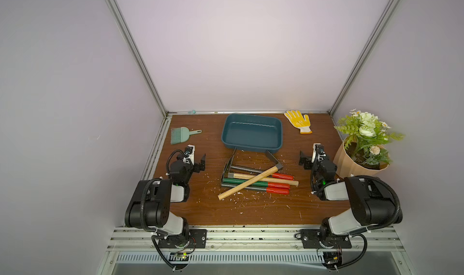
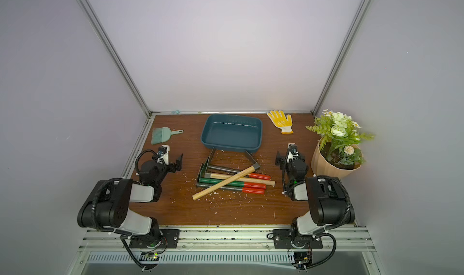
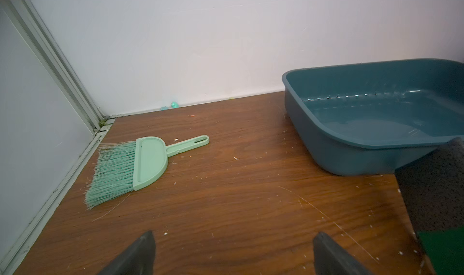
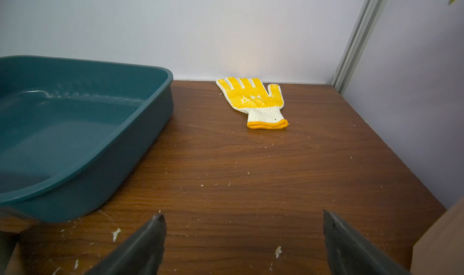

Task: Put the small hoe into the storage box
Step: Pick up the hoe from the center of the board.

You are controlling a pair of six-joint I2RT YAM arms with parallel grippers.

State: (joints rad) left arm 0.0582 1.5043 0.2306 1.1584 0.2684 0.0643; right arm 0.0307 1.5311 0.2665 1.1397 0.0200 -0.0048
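Observation:
The small hoe (image 1: pixel 248 183), with a pale wooden handle and a dark flat blade (image 1: pixel 272 157), lies slanted on top of a pile of several hand tools in both top views (image 2: pixel 223 183). Its blade tip touches the near wall of the storage box (image 1: pixel 224 133), an empty teal tray behind the pile (image 2: pixel 204 133). My left gripper (image 1: pixel 197 160) hovers open to the left of the pile, over bare wood (image 3: pixel 232 236). My right gripper (image 1: pixel 309 157) hovers open to the right of the pile (image 4: pixel 243 216). Each wrist view shows a side of the box (image 3: pixel 326 145) (image 4: pixel 140 138).
The other tools (image 1: pixel 256 186) have green-and-red, dark-grey-and-red or wooden handles. A mint hand brush (image 1: pixel 182 135) lies at the back left. A yellow glove (image 1: pixel 298 122) lies at the back right. A potted plant (image 1: pixel 361 150) stands by the right wall, close to my right arm. Pale chips litter the wood.

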